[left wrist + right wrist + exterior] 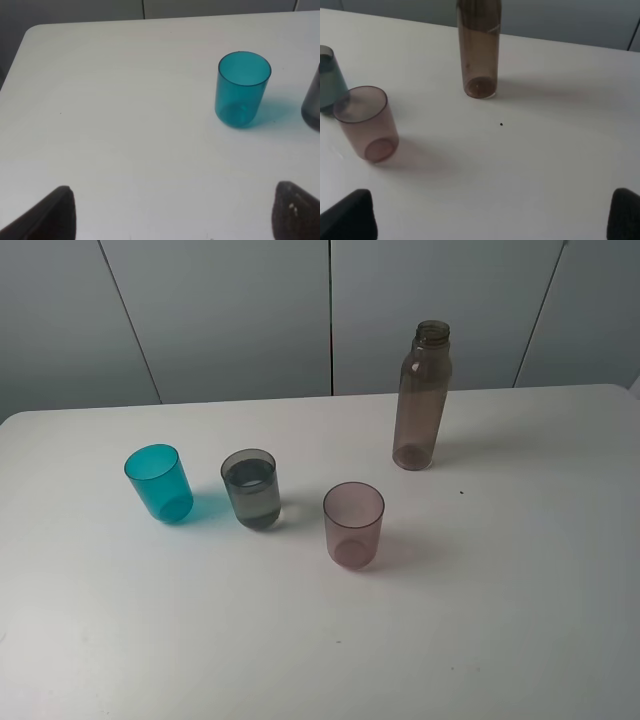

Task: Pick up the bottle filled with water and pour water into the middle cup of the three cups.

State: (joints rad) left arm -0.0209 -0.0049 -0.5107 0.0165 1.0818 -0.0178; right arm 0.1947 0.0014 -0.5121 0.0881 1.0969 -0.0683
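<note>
The smoky brown bottle [421, 400] stands upright and capless at the back right of the white table [500, 640]; it also shows in the right wrist view [479, 50]. The three cups stand in a row: teal-blue [158, 482], smoky grey middle cup [250, 490] with water in it, and pinkish-mauve [353, 525]. Neither gripper shows in the exterior view. My left gripper [175, 215] is open and empty, back from the teal cup [242, 89]. My right gripper [487, 217] is open and empty, back from the mauve cup [366, 123] and the bottle.
Grey wall panels [230, 310] stand behind the table's far edge. A small dark speck [461, 492] lies on the table right of the mauve cup. The grey cup's edge shows in the left wrist view [312, 102].
</note>
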